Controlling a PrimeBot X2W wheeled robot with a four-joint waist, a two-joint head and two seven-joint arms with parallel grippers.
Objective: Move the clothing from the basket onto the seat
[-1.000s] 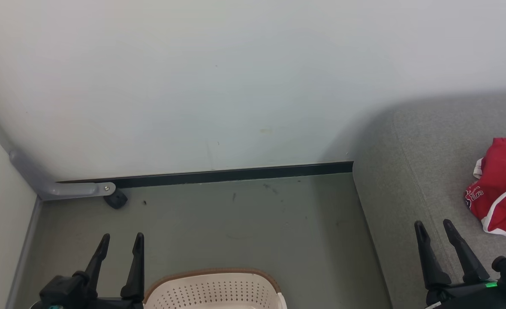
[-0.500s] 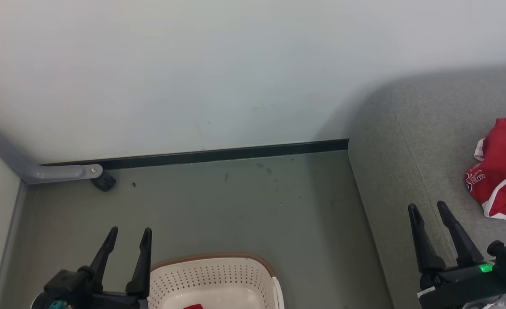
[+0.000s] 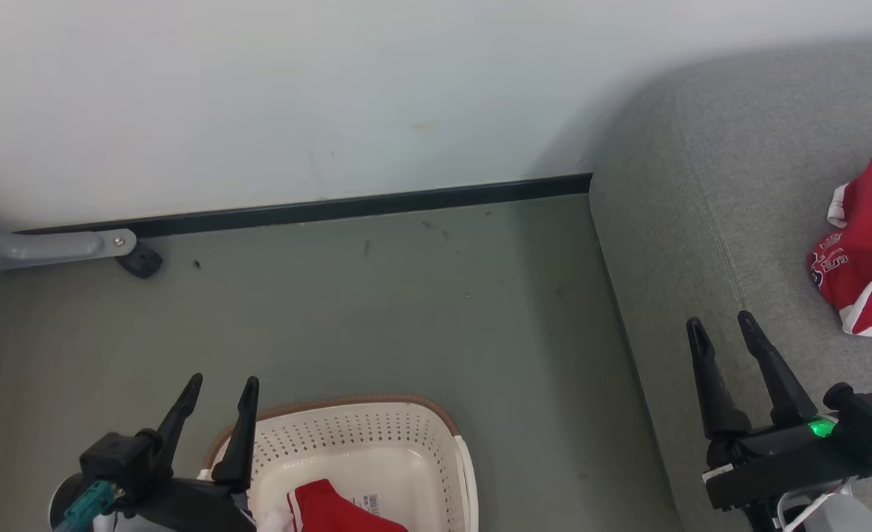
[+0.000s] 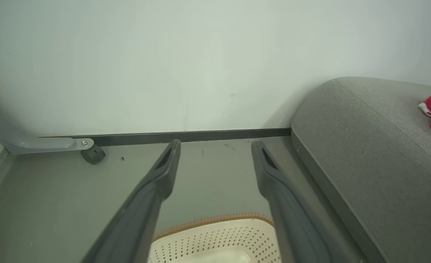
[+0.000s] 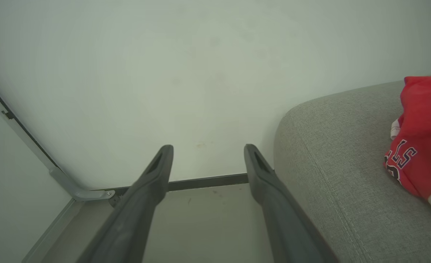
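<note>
- Head view: red jersey (image 3: 868,251), white trim, dark lettering, crumpled on grey sofa (image 3: 672,222); second jersey (image 3: 332,510) in basket (image 3: 377,436).
- L gripper (image 3: 223,380), R gripper (image 3: 720,320): both spread, empty.
- Vs earlier: cam tilted down, more basket shows.

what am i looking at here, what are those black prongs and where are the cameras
A two-armed wheeled robot. The black prongs are its fingers. The picture showing both grippers is from its head camera, looking down: left gripper lower left, right gripper lower right. The other two come from wrist cameras looking along each gripper's fingers. A cream basket on the floor holds a red garment; a red jersey lies on the grey sofa. Both grippers are open, holding nothing.
</note>
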